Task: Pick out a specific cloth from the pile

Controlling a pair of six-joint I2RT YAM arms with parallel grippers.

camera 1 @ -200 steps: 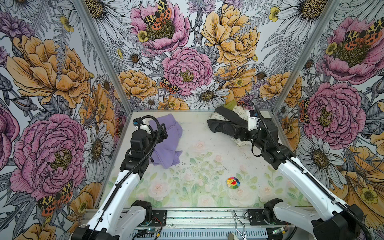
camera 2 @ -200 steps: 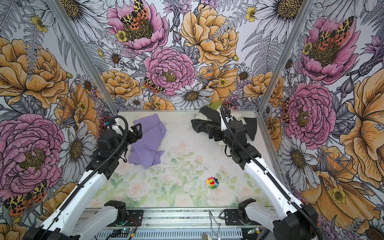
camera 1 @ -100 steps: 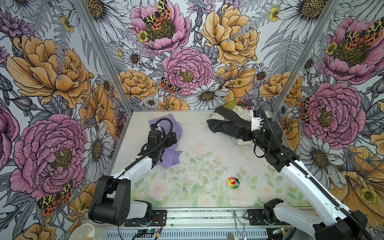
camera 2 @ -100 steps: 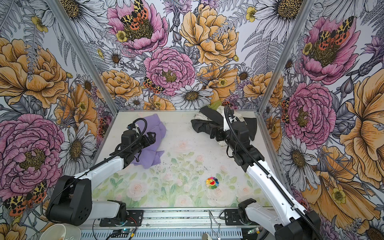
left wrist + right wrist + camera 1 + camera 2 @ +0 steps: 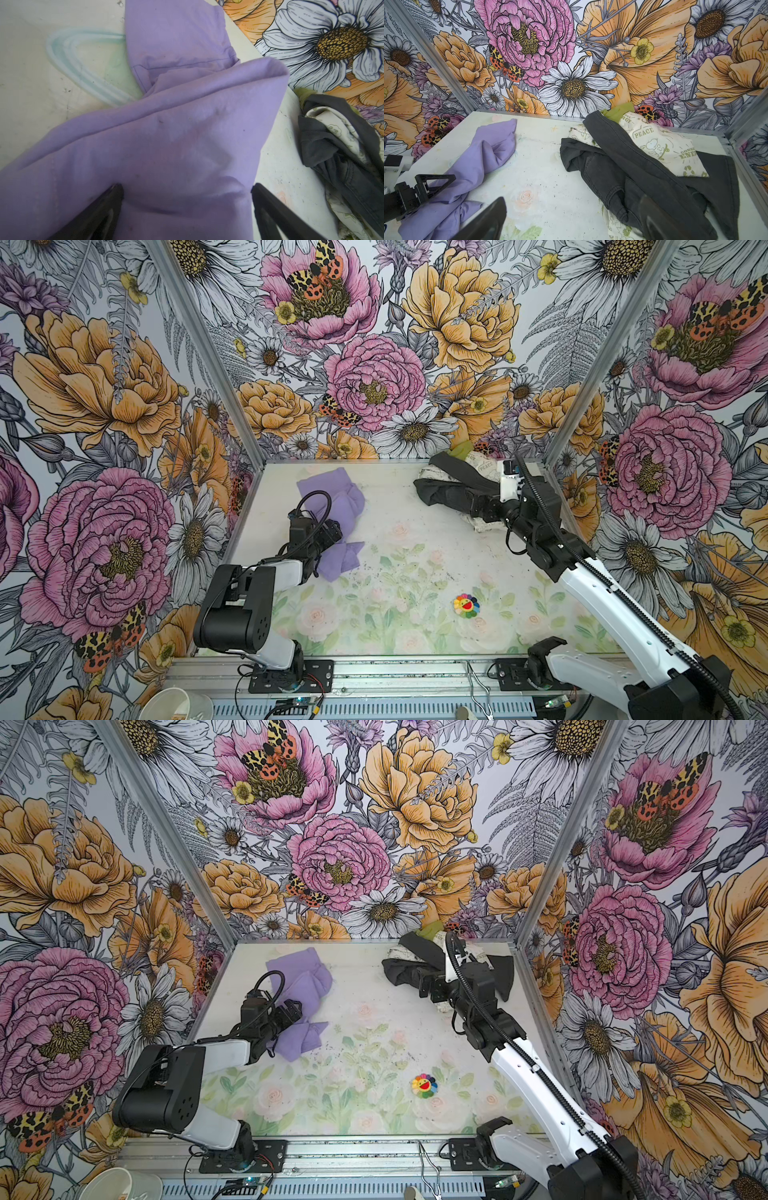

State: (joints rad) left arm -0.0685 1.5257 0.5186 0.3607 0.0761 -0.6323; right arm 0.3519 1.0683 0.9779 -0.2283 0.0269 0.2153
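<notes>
Both gape wide, gripping nothing. My left claw (image 5: pixel 187 187) rests its tips on the cloth (image 5: pixel 187 135), back-left on the table (image 5: pixel 415 531), well apart from the pile (image 5: pixel 654 162). My right claw (image 5: pixel 573 200) hangs at that pile's edge.

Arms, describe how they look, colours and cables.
Both have white link shells and black joint housings. A ribbed black cable runs along the right arm; the left arm has a looped black wrist cable. Left gripper and right gripper: black, wedge-shaped fingers.
</notes>
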